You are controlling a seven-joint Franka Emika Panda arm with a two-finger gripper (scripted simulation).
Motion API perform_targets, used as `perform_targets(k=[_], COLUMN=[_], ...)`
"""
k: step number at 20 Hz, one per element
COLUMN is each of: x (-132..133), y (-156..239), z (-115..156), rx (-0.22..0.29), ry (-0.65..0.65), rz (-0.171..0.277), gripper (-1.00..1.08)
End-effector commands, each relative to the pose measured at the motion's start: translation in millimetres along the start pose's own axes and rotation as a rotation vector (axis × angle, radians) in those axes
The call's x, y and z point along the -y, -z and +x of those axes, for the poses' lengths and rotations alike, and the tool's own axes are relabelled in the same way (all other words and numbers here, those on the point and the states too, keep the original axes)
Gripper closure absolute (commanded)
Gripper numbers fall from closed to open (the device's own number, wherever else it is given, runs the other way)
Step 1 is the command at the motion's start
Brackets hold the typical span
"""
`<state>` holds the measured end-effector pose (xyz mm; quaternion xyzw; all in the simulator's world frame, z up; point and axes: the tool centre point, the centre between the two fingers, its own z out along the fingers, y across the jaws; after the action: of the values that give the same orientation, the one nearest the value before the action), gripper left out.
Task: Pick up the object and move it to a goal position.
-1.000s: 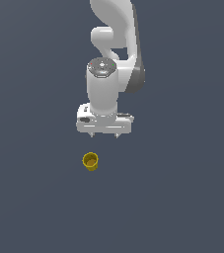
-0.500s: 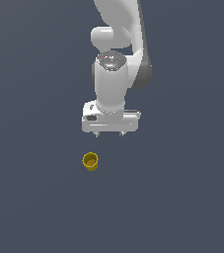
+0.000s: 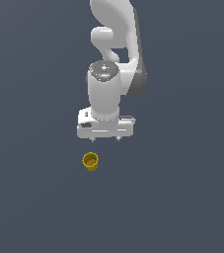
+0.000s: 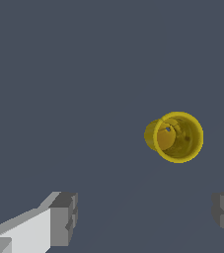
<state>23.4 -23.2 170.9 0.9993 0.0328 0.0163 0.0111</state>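
one arm, one gripper (image 3: 105,140), one cup: i see the single mustard-yellow cup (image 3: 90,161) standing upright on the plain dark floor (image 3: 182,197), apart from the gripper and toward the exterior view's left of it. in the wrist view the two fingers (image 4: 63,219) stand wide apart, empty, with the cup (image 4: 175,137) not between them.
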Motion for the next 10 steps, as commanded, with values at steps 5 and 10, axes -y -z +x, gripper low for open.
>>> perform_targets(k=[5, 10], x=[-30, -53], y=[-31, -56], z=[17, 27], rx=[0.014, 0.024], ry=[0.036, 0.063], rz=[0.009, 0.017], gripper=[-0.92, -0.92])
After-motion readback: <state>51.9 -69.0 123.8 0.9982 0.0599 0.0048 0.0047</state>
